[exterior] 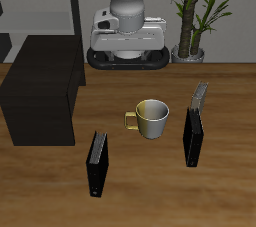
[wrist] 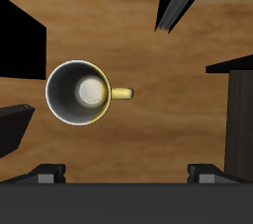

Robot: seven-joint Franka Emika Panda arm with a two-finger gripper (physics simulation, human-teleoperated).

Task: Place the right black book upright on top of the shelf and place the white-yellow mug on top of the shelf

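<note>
The white-yellow mug (exterior: 152,119) stands upright mid-table with its yellow handle (wrist: 121,94) sideways; it also shows in the wrist view (wrist: 79,93). The right black book (exterior: 97,163) stands on edge near the table's front edge, and also shows in the wrist view (wrist: 178,1). The shelf (exterior: 40,101) is a low black cabinet with a flat bare top beside it; one corner shows in the wrist view (wrist: 237,110). My gripper (wrist: 126,174) is open and empty, high above the mug and a little behind it. Its fingertips (wrist: 44,174) are wide apart.
A second black book (exterior: 192,136) stands on the mug's other side, with a thin grey book (exterior: 200,96) leaning just behind it. A potted plant (exterior: 190,31) and the robot base (exterior: 128,59) are at the back. A tall grey rack (exterior: 40,1) stands behind the shelf.
</note>
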